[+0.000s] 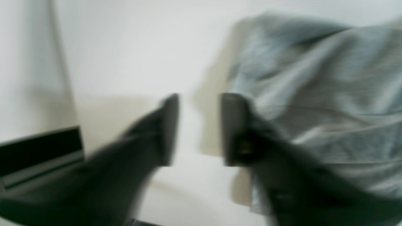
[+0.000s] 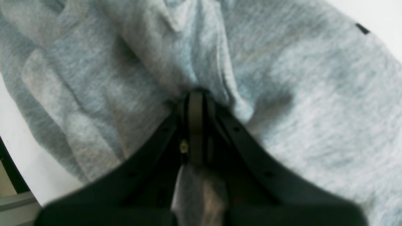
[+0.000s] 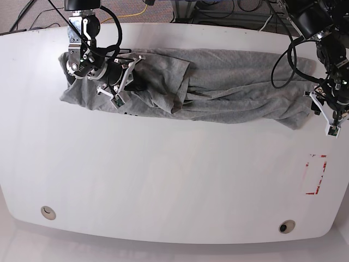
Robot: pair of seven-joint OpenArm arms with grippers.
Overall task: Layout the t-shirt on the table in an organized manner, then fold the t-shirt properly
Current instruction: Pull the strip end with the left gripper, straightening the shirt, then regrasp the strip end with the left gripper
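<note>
The heather-grey t-shirt (image 3: 229,93) lies stretched and wrinkled across the far half of the white table (image 3: 163,174). At the shirt's left part, my right gripper (image 3: 133,76) is shut on a bunched fold. The right wrist view shows the gripper (image 2: 196,94) pinching the t-shirt (image 2: 298,110), with fabric trailing between the fingers. My left gripper (image 3: 326,112) hovers just off the shirt's right edge. In the blurred left wrist view this gripper (image 1: 199,128) is open, with only bare table between its fingers and the t-shirt (image 1: 314,94) beside the right finger.
A red rectangular outline (image 3: 316,174) marks the table at the right. Two round holes (image 3: 48,212) (image 3: 286,225) sit near the front edge. Cables and equipment lie beyond the far edge. A dark rail (image 1: 40,147) shows past the table's edge.
</note>
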